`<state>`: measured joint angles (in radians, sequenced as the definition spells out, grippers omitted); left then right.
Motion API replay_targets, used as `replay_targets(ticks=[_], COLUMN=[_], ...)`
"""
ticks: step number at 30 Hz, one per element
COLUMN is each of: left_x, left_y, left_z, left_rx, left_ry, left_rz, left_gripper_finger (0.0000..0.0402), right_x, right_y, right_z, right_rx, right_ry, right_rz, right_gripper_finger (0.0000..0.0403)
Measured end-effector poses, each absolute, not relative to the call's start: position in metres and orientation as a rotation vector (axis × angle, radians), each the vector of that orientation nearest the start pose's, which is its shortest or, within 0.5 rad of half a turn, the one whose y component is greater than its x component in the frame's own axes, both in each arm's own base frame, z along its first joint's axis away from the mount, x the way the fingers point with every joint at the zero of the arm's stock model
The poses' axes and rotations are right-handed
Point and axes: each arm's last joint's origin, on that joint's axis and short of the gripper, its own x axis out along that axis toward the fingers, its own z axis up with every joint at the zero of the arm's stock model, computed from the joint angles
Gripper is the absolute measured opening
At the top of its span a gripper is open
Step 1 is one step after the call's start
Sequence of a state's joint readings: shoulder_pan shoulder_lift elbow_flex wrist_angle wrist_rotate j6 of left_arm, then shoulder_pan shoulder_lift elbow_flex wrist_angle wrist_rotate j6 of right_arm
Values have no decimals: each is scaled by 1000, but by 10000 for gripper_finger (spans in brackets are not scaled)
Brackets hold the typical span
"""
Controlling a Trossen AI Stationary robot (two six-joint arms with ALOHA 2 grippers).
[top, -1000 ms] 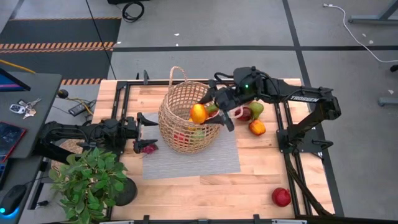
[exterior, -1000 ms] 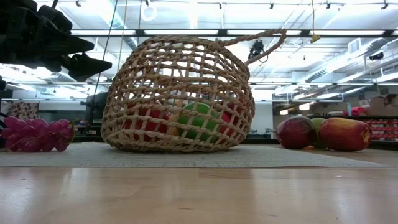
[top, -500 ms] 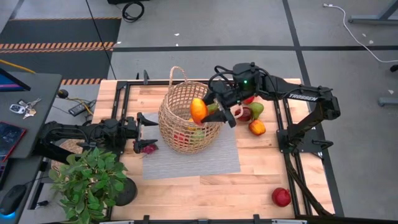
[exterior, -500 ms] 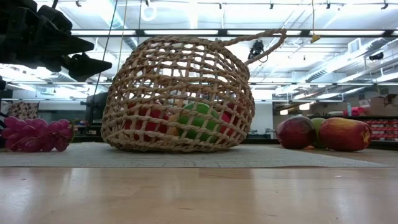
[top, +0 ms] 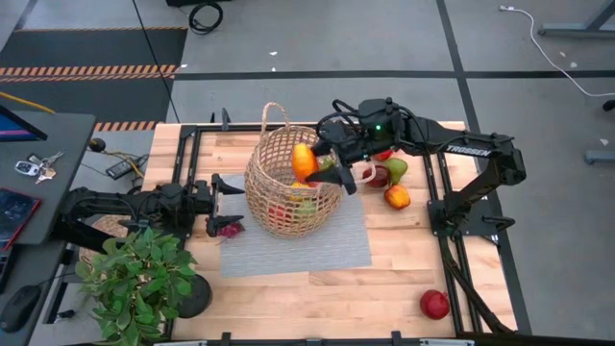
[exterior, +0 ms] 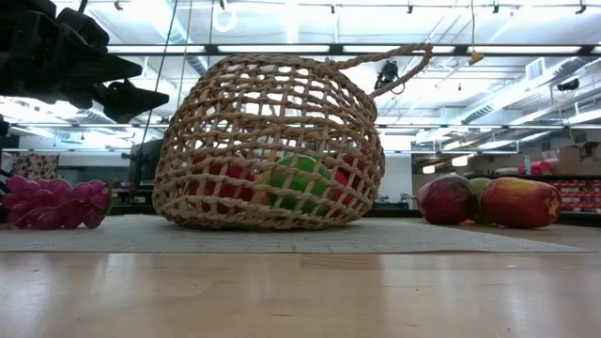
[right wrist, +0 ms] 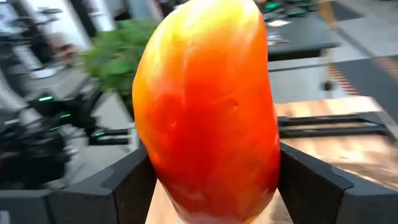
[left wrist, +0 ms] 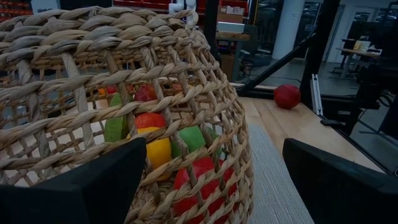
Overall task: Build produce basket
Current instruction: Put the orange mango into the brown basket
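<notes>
Several produce pieces [left wrist: 155, 146] sit half-hidden behind basket [top: 279, 197] weave.

"TROSSEN" lettering, on right arm [top: 468, 150]

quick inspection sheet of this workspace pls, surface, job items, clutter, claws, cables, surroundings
surface: wooden table with a grey mat under the basket
job's things: wicker basket on the mat with fruit inside; purple grapes, apple, green pear, orange-red fruit and red apple still outside
clutter: potted plant at the near left corner
claws: right claw shut on an orange-yellow fruit above the basket's mouth; left claw open, beside the basket
cables: white cable and black coil on the floor
surroundings: side desk with keys
</notes>
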<state>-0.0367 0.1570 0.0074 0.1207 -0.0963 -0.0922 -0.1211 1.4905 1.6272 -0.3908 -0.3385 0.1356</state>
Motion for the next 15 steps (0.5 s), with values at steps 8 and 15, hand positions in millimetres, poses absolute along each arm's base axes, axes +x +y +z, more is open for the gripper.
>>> replay_targets(ticks=[8,15], left_x=[107,107], left_y=[-1,-1], left_z=[165,165], left_rx=[-90,-91], left_ry=[26,26], left_rz=[61,61], left_gripper_finger=[386,386], right_x=[324,333], right_y=[-38,-43], right_z=[432,423], right_rx=[154,164], right_ry=[281,292], right_rz=[-81,-255], right_gripper_finger=[295,295])
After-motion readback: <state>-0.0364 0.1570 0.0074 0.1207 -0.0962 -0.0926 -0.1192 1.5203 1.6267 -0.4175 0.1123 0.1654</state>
